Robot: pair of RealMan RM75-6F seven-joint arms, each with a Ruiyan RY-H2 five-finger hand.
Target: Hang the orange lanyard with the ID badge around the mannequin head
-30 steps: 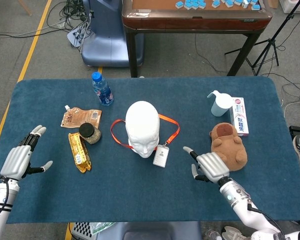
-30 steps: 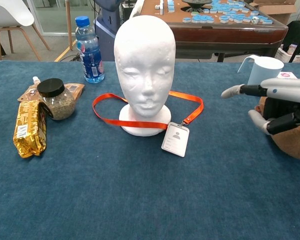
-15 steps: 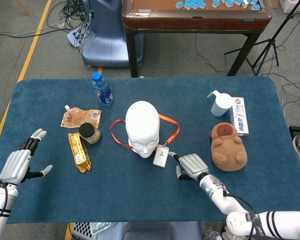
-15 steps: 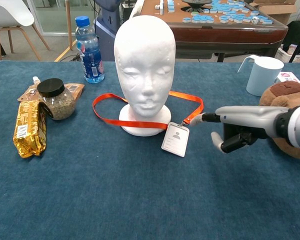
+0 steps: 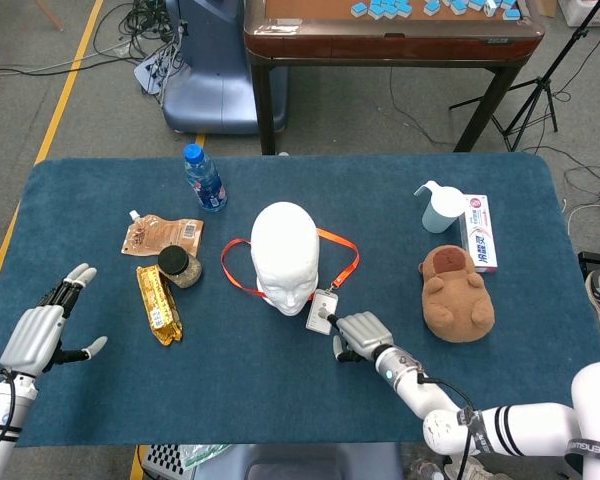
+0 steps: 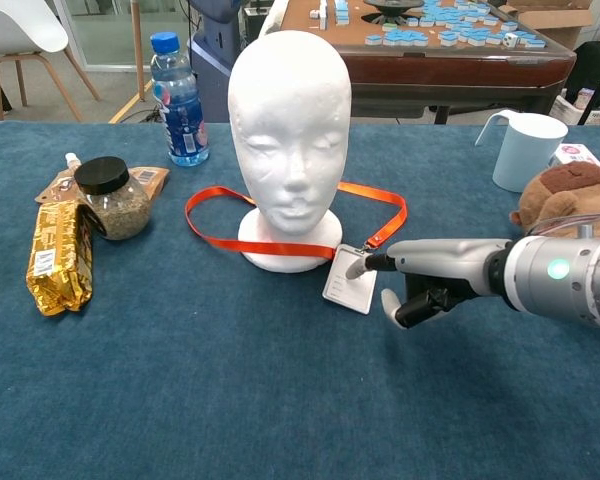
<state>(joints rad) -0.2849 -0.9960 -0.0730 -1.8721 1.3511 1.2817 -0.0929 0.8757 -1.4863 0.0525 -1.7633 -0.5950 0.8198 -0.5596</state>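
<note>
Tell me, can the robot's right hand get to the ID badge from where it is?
Probably yes. The right robot hand already has a fingertip at the ID badge, which lies flat in front of the mannequin head, with nothing between them.

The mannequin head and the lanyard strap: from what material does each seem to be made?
The mannequin head looks like white foam, probably polystyrene: its surface is matte and faintly pebbled, with no gloss. The lanyard strap seems to be flat woven fabric, bright orange, lying limp in a loop around the head's base. The badge at its end looks like a clear plastic sleeve, though that is less certain.

Probably a lab: floor cables (image 5: 145, 30), tripod (image 5: 535, 95).
</note>
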